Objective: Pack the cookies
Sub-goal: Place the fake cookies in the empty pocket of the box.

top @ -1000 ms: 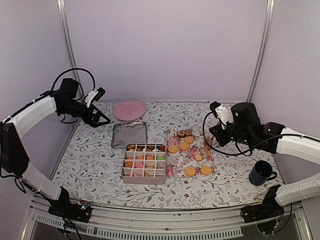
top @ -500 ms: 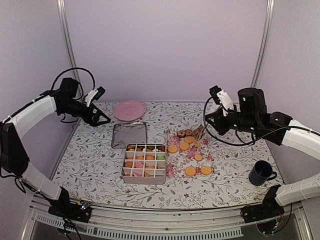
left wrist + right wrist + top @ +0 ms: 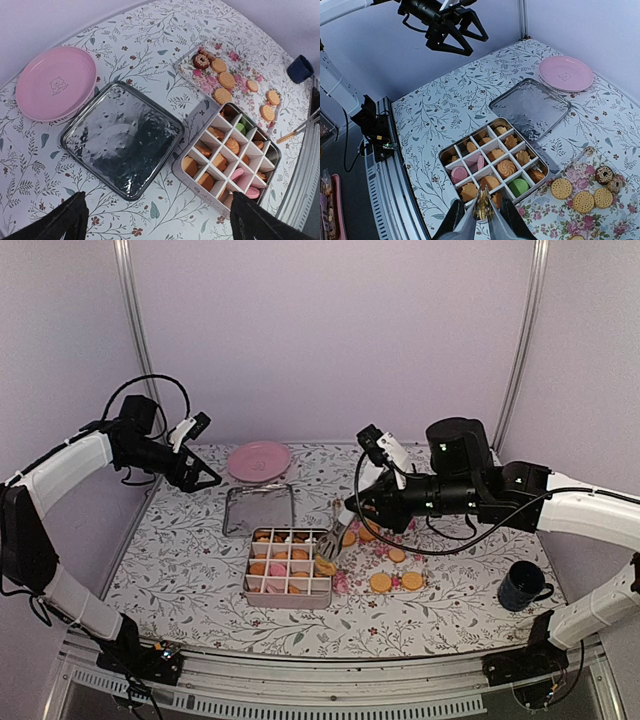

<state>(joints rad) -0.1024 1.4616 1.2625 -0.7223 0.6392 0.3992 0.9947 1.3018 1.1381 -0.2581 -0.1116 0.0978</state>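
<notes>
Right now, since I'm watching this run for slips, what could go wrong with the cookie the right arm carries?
1. The right gripper holds the cookie with tongs, so it may slip or crack.
2. Most cells of the divided box already hold cookies, and the held one hangs near the rim; released here, it could land outside or astride cells.

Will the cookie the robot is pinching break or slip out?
Likely fragile: the cookie looks thin and is pinched in tongs held by the right gripper, so a hard squeeze might crack it. It seems small, so probably light. If round like the other cookies, it could roll if it lands on edge.
</notes>
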